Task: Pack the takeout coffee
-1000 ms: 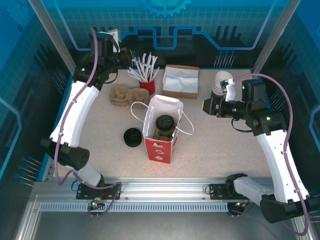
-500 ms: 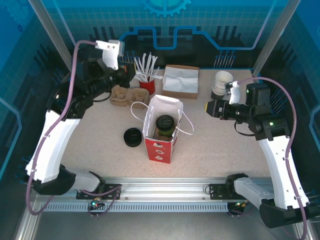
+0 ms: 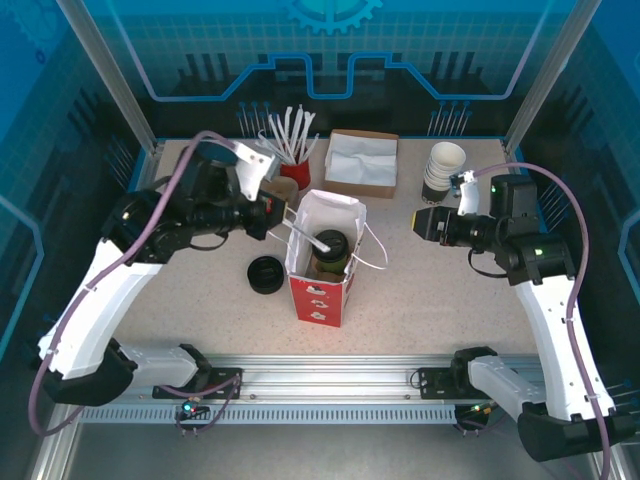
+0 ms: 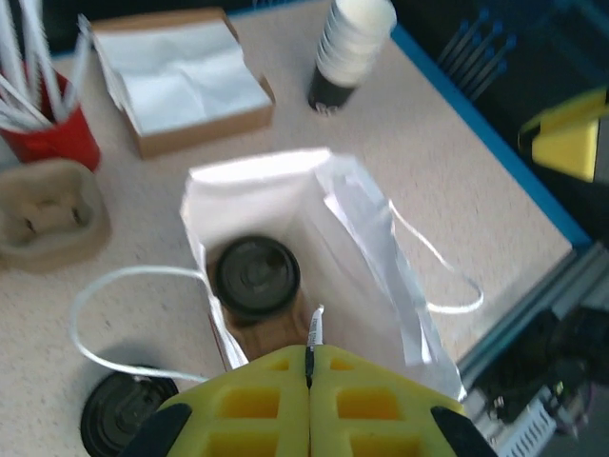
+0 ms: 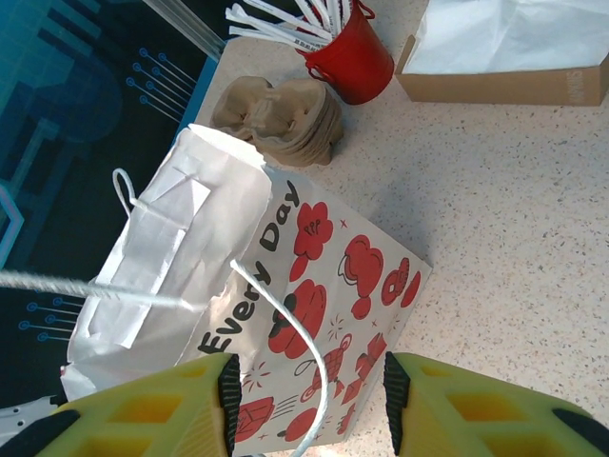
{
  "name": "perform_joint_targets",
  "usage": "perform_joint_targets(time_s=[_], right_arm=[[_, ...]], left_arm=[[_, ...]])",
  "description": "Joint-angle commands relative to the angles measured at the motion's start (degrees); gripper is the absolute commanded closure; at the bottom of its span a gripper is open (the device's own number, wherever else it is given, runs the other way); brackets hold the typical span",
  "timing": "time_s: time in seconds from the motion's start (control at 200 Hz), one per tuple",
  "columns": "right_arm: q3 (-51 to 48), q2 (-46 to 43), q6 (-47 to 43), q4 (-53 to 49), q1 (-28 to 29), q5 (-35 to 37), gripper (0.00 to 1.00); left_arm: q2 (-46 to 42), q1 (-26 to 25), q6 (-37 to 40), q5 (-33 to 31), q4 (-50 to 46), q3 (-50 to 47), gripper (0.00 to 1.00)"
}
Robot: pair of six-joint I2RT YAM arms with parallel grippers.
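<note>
Left pincer (image 4: pixel 309 367) clenched on a straw (image 4: pixel 313 331); best lowered straight into the bag (image 4: pixel 366 243) beside the takeout coffee (image 4: pixel 257 276); then released.

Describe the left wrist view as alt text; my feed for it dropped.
The left gripper, shut on a thin white straw, hangs over an open white paper bag with the black-lidded takeout coffee standing inside. A napkin box and cup stack sit beyond.
</note>
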Motion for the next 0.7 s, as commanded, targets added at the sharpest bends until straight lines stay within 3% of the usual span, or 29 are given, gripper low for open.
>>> perform_joint_targets(time_s=[0.0,0.505,0.6,0.69], right_arm=[[-0.67,0.62,-0.5,1.98,-0.89,-1.21,0.53],[-2.71,-0.15,0.8,2.53,-0.78,-0.71,0.53],[-2.56,0.06,1.56,3.2,-0.68,0.03,0.53],[-2.14,0.93,2.49,4.29,-0.35,0.43,0.53]], left_arm=[[-0.83,-1.87,1.05,4.36,-1.0,-4.15,0.95],[7.46,-9.38,3.59,-0.83,-0.17,-8.01,0.89],[8.17,-10.02,3.59,-1.77,0.16,-7.49,0.76],[7.76,-10.1,3.66,-1.73,0.43,-6.71,0.73]])
